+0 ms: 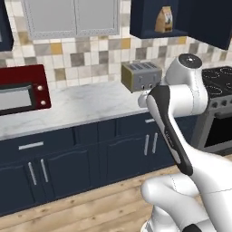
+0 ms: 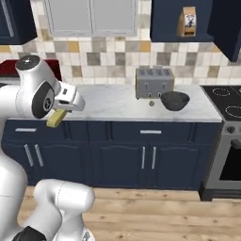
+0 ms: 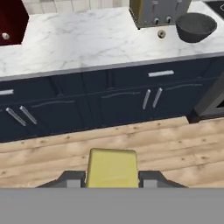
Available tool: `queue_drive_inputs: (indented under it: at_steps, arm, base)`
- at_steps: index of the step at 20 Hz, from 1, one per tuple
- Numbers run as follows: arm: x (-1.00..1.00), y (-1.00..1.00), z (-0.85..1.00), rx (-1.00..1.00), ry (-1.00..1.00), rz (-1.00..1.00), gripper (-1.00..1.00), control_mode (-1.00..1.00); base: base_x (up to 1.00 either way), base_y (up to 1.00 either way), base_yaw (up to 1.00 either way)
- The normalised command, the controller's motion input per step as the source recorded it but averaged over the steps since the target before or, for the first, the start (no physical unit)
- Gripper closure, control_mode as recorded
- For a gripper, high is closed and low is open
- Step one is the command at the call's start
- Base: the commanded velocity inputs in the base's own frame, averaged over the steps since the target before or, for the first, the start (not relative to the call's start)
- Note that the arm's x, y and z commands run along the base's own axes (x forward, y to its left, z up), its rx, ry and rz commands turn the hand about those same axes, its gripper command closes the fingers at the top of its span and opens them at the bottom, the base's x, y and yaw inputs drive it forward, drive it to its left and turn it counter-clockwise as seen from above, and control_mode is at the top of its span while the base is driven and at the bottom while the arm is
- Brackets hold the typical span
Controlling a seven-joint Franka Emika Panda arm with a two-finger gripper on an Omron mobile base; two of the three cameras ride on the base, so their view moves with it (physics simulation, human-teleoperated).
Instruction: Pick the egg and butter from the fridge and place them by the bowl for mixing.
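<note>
- Marble counter [image 3: 78, 43] over navy cabinets [image 3: 109, 105]; wood floor [image 3: 131, 144].
- Toaster [image 2: 154, 82], egg [image 3: 161, 33], bowl [image 2: 175, 100] close together on counter.
- Gripper [image 3: 112, 177] pinching butter [image 3: 112, 168].

The arm [image 1: 181, 136] is glossy white, built of thick rounded segments that swell into bulbous joints. A long black panel runs along one link, edged with a thin pale line. A dark grey round cap tops the upper joint, and black collars ring the lower joints. The fingers [image 3: 70, 178] are small and dark grey.
</note>
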Motion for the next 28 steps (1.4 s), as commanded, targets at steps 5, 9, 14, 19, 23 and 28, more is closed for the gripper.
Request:
queue_drive_inputs:
  at_steps: [5, 9, 14, 19, 23, 28]
  arm:
    - [0.00, 0.00, 0.00, 0.00, 0.00, 0.00, 1.00, 1.00]
    - [0.00, 0.00, 0.00, 0.00, 0.00, 0.00, 1.00, 1.00]
    - [0.00, 0.00, 0.00, 0.00, 0.00, 0.00, 1.00, 1.00]
    - [0.00, 0.00, 0.00, 0.00, 0.00, 0.00, 1.00, 1.00]
    - [0.00, 0.00, 0.00, 0.00, 0.00, 0.00, 1.00, 1.00]
    - [0.00, 0.00, 0.00, 0.00, 0.00, 0.00, 1.00, 1.00]
  base:
    - [0.35, -0.18, -0.44]
    - [0.40, -0.23, -0.38]
    - [0.58, -0.35, -0.11]
    - [0.64, -0.45, 0.02]
    - [0.62, -0.36, 0.18]
    - [0.59, -0.26, 0.33]
